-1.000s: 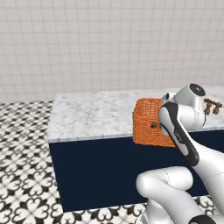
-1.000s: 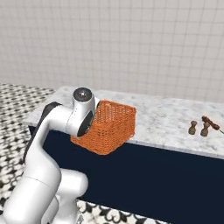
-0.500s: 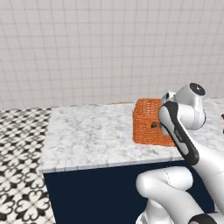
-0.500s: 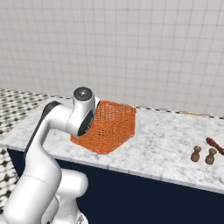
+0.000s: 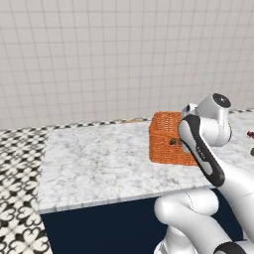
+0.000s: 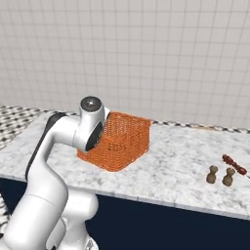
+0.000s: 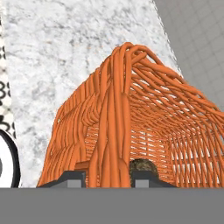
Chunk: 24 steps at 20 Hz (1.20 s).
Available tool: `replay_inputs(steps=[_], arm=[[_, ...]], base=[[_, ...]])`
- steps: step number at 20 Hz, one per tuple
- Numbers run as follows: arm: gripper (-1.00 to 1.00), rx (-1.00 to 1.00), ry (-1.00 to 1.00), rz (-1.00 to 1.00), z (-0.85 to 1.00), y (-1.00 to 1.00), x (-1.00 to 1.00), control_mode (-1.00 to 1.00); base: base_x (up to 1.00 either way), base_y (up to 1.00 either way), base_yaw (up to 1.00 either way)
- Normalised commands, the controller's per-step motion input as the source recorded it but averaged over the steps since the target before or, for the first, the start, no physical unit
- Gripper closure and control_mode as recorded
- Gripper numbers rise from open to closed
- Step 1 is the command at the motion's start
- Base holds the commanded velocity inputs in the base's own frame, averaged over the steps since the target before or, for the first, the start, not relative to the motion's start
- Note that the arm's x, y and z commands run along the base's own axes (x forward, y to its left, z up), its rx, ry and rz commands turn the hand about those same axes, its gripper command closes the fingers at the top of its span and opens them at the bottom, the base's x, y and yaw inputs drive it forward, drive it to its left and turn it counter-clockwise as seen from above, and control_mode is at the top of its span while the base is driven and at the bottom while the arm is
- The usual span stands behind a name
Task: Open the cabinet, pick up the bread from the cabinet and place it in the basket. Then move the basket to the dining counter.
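basket (image 6: 117, 141): orange woven mesh, over the marble of the dining counter (image 5: 99, 163), toward its right half in the left base view. Whether it rests on the slab or hangs just above it: cannot tell.
gripper (image 7: 107, 177): at the basket's near wall, fingers straddling the rim; one dark tip outside the wall, one inside.
grip state: closed onto the woven wall, holding the basket by that near rim.
bread (image 7: 142, 166): small brown lump on the basket floor, just beside the inner finger, at the near end.
key relation: the basket stretches away from the fingers toward the far tiled wall; its whole length lies beyond the grip.
counter margin: bare marble to the left of the basket and nearer the edge; it sits well back from the navy front.
neighbours: two small brown shakers (image 6: 219, 175), well apart to the right.
judgement: set-down stage; lower and release.
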Motion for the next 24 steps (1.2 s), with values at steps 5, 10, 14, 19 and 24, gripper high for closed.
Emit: replay_inputs(steps=[5,10,14,19,24], arm=[[1.0,0.0,0.0,-0.1,-0.03,0.0,0.12,-1.0],[1.0,0.03,0.0,-0.17,-0.41,-0.02,0.89,-1.0],[1.0,0.1,0.0,-0.08,-0.42,-0.16,1.0,-1.0],[1.0,0.09,0.0,-0.01,-0.08,-0.03,1.0,-1.0],[1.0,0.01,0.12,0.0,0.0,0.0,0.87,-1.0]], base=[[0.07,0.0,-0.15],[0.0,0.0,0.0],[0.0,0.0,0.0],[0.0,0.0,0.0],[0.0,0.0,0.0]])
